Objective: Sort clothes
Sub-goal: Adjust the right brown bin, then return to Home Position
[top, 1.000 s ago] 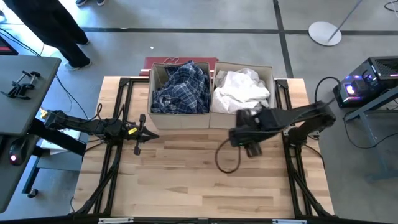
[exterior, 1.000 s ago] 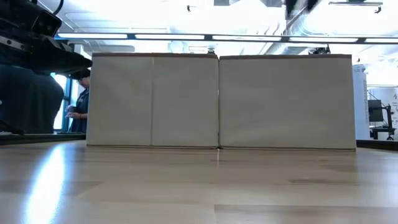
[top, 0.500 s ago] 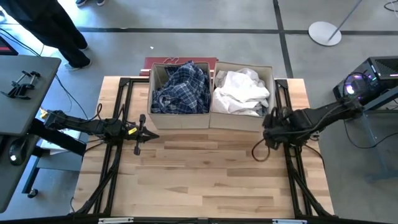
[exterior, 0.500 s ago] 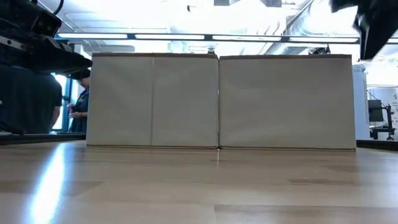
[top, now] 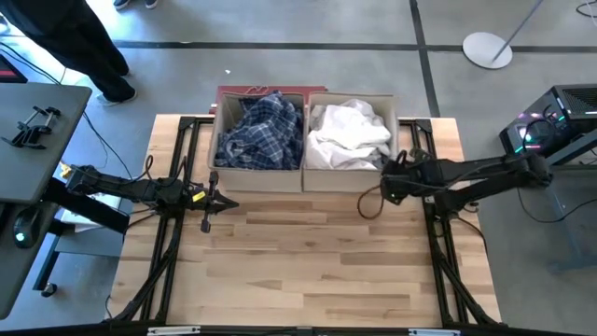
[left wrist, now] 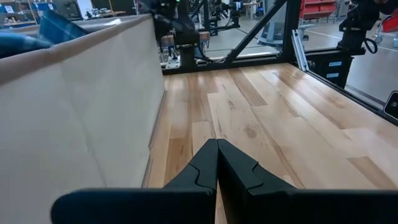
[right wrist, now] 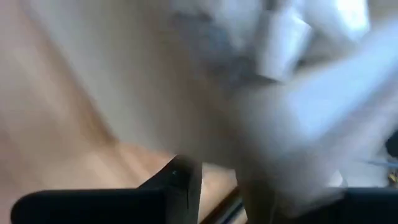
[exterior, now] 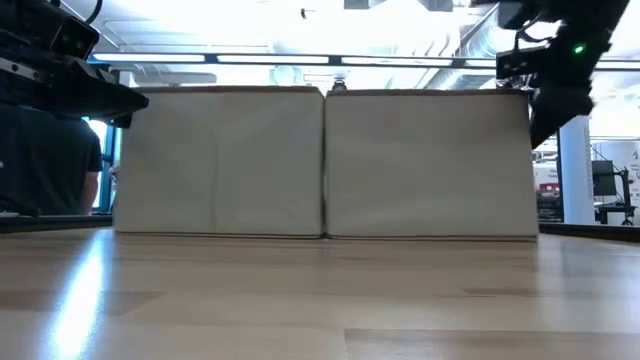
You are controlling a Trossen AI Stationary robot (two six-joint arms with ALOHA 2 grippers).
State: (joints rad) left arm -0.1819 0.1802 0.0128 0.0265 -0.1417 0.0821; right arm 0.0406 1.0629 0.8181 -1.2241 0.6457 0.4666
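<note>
Two beige fabric boxes stand side by side at the back of the counter (top: pixel 308 252), touching along one wall. The left box (top: pixel 219 168) holds a crumpled blue plaid shirt (top: pixel 261 131), dark and pale blue checks heaped up to the rim. The right box (top: pixel 373 182) holds white shirts (top: pixel 347 135), bunched in soft folds and rising a little above the walls.

The right pincer (top: pixel 387 187) is at the outer front corner of the right box, just beside its wall; the white shirts lie just beyond it, inside the box, and the plaid shirt farther off past them. In the right wrist view the picture is smeared — one dark finger (right wrist: pixel 180 180) shows against pale fabric, and I cannot tell whether the fingers are apart or together, or whether they hold anything. In the low view that pincer (exterior: pixel 560 80) hangs at the top edge of the right box.

The left pincer (top: pixel 207 222) waits low over the counter, with the front wall of the left box close beside it; its fingers (left wrist: pixel 205 171) are pressed together on nothing.

The counter is pale butcher-block wood on a black frame. Around it is grey concrete floor — a person's dark trouser legs (top: pixel 84 47) behind the left arm, a grey desk (top: pixel 37 140) with a black clamp (top: pixel 28 126), and a round lamp base (top: pixel 488 49).
</note>
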